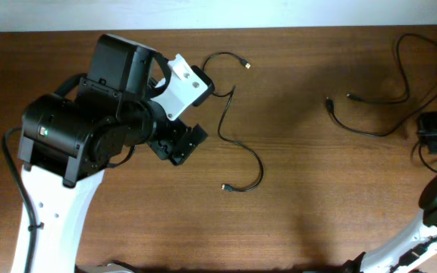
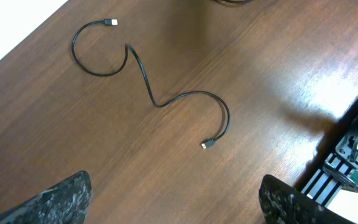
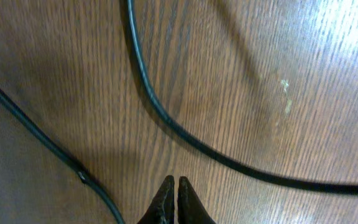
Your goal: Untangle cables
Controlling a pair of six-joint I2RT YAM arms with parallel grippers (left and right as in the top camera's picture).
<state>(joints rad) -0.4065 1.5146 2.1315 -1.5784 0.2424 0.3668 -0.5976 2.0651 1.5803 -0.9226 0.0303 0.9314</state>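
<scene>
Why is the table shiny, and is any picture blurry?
Overhead: soft dark shadows fall across the table. Left wrist: glare whitens the wood at right; its own fingers look blurry. Right wrist: so close, the cable looks thick and soft-edged.

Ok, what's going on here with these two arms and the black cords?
It's an untangling job on a wooden table. One thin black cord lies alone in loose curves, the open left gripper hovering above it. The right gripper is shut low beside the other strands, gripping nothing that shows.
</scene>
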